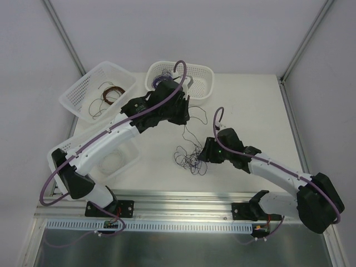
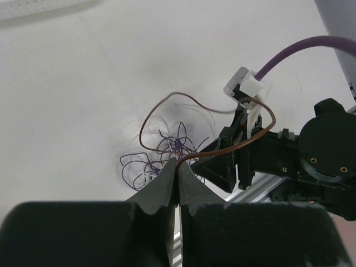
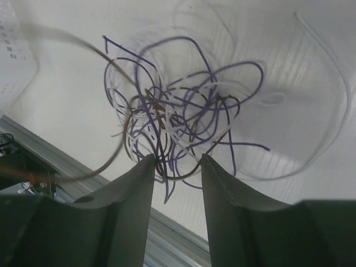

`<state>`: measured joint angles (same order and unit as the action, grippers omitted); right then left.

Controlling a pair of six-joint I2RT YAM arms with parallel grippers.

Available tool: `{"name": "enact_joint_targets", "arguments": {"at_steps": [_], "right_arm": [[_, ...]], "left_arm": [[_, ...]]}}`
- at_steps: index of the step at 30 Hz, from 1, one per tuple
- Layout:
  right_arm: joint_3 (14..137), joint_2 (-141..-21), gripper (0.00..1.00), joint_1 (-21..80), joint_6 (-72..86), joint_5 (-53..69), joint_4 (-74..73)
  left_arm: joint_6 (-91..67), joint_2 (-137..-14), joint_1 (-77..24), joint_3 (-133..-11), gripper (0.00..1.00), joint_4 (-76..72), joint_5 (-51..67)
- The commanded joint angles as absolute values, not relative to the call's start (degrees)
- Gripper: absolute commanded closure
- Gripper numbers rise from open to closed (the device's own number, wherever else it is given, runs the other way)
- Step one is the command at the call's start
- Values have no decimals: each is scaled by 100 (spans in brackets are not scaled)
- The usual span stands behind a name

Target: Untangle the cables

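The cables (image 1: 189, 157) lie as a loose clump of purple, brown and whitish wires on the white table between the arms. My left gripper (image 1: 185, 120) is raised above and behind the clump. In the left wrist view it (image 2: 178, 167) is shut on a brown wire (image 2: 222, 148) that loops up from the clump (image 2: 161, 153). My right gripper (image 1: 202, 156) sits at the clump's right edge. In the right wrist view it (image 3: 177, 161) is open, with its fingers on either side of the lower strands of the clump (image 3: 178, 111).
A white basket (image 1: 78, 92) at the back left holds a brown wire coil (image 1: 111, 94). A second basket (image 1: 203, 83) at the back middle holds purple wire (image 1: 164, 72). A third basket (image 1: 132, 158) lies under the left arm. An aluminium rail (image 1: 183, 200) runs along the near edge.
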<state>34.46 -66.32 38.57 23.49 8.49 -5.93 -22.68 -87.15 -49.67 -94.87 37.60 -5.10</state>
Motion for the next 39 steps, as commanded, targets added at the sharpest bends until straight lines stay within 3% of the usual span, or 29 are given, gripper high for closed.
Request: {"name": "enact_joint_targets", "arguments": {"at_steps": [1,8,29,39], "right_arm": [[3349,-6750,60,3894,2566,844,-333],[3191,-6697,76,3596,2689,369,-1010],[3269,-5678,66,2945,2224,-254,-2434],[3480,-5089,61,2830,2004,-290,-2900]], "left_arm": [[-2022,-8420,-4686,-9931,100,3963,-650],[-1837,-8078,-4018,-10379,100,4227,-721],[-1889,-7787,-1847,-11021,100,4456,-281],[-1987,-8007,-1644,-11662,100,4456,211]]}}
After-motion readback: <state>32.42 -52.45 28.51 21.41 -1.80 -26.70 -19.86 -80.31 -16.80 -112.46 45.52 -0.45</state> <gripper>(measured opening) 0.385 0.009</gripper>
